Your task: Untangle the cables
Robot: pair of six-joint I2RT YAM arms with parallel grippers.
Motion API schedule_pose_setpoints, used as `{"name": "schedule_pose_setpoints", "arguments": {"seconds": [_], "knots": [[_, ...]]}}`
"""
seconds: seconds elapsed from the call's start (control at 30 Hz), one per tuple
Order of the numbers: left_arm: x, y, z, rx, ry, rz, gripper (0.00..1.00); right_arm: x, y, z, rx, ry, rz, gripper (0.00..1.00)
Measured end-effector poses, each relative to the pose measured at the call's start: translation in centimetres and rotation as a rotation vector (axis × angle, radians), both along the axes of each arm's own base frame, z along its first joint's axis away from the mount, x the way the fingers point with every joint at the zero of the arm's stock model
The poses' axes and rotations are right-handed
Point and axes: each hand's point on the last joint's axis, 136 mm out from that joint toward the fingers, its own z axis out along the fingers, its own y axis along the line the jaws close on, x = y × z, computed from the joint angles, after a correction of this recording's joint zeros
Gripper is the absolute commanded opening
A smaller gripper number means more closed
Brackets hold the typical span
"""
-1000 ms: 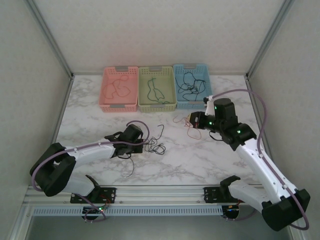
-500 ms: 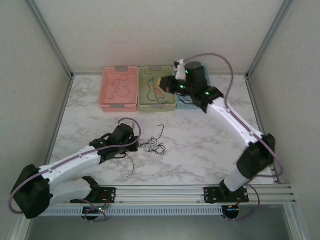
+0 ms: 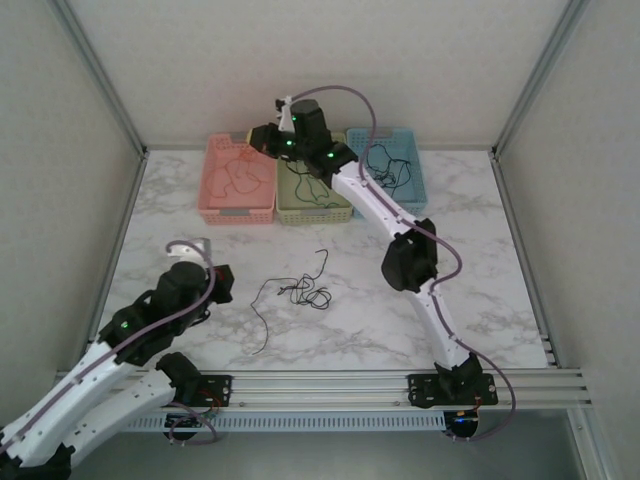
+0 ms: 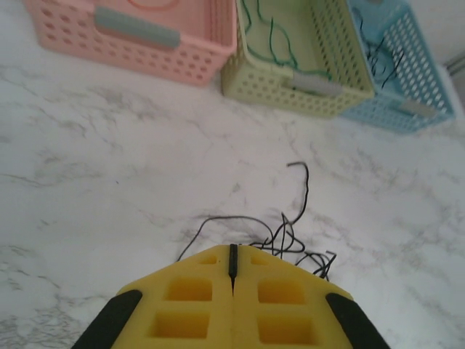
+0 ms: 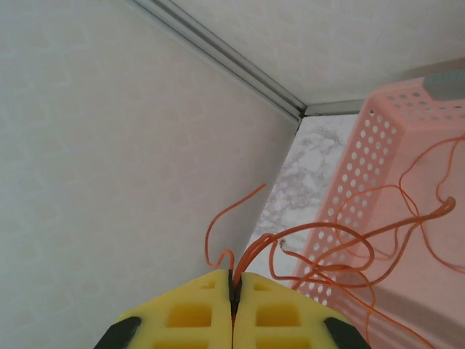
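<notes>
Right wrist view: the right gripper [image 5: 234,285] has its jaws pressed together on an orange cable [image 5: 240,201], whose loops hang over the pink basket [image 5: 378,145] by the wall. Left wrist view: the left gripper [image 4: 232,265] is closed with nothing in it. A tangled black cable [image 4: 306,185] lies on the table [image 4: 109,167] ahead of it.
</notes>
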Motion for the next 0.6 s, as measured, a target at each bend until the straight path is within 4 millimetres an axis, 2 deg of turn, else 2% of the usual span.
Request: {"name": "schedule_pose_setpoints", "arguments": {"seconds": [0.07,0.13,0.3,0.33,0.4,0.43,0.5,0.6], "knots": [[-0.4,0.9,0.6,-0.006,-0.022,0.025,0.06,0.7,1.0,-1.3,0.013,0.009,-0.002,0.00],[-0.6,1.4,0.5,0.003,-0.019,0.039,0.06,1.4,1.9,-3.6,0.014,0.033,-0.015,0.00],[-0.5,1.5,-0.7,0.049,0.026,0.047,0.06,3.0,3.1,-10.5,-0.027,0.098,-0.072,0.00],[-0.5,1.5,-0.9,0.056,0.034,0.047,0.06,3.0,3.2,-11.7,-0.038,0.108,-0.076,0.07],[-0.4,1.5,-1.1,0.063,0.041,0.046,0.06,3.0,3.5,-13.9,-0.060,0.133,-0.083,0.31],[-0.4,1.5,-1.1,0.064,0.041,0.046,0.06,3.0,3.6,-14.7,-0.070,0.143,-0.085,0.39],[-0.4,1.5,-1.1,0.063,0.042,0.046,0.06,2.7,3.7,-15.8,-0.096,0.160,-0.086,0.49],[-0.4,1.4,-1.1,0.064,0.042,0.046,0.06,2.4,3.8,-15.9,-0.115,0.150,-0.076,0.54]]}}
